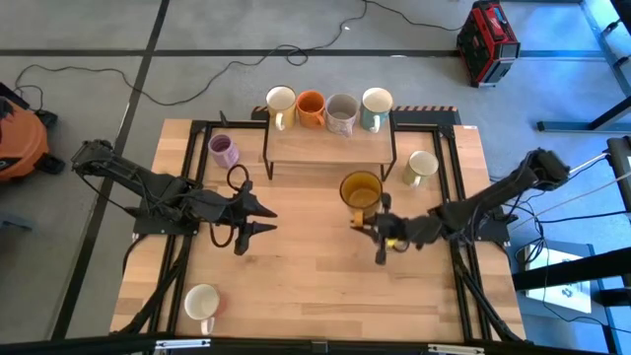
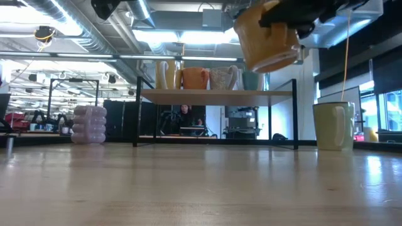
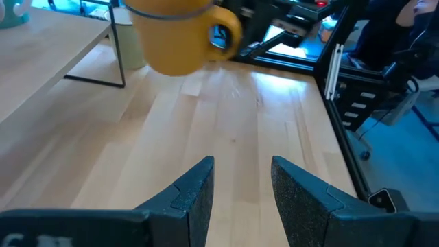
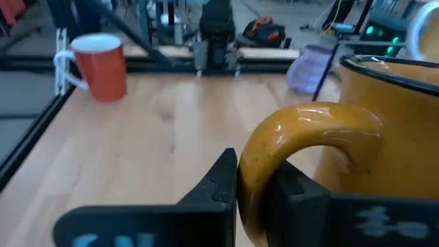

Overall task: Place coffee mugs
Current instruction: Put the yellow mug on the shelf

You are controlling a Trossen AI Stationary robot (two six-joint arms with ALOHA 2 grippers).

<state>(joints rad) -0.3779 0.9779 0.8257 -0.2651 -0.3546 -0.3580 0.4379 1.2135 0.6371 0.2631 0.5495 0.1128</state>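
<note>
Eight small handled ceramic mugs: four on the far shelf [image 1: 330, 144], three on the wooden desk [image 1: 315, 286], one amber-yellow mug [image 1: 360, 190] aloft.

Bare wooden table [image 1: 315, 281] across lower centre of high view, open to pass; shelf [image 1: 330, 146] blocks upper centre, four mugs filling its top; lilac mug [image 1: 224, 151] stands left of shelf, cream mug [image 1: 421, 168] right; red mug [image 1: 202, 303] with white inside lower left; amber-yellow mug [image 1: 361, 190] hangs mid-frame before shelf.
</note>
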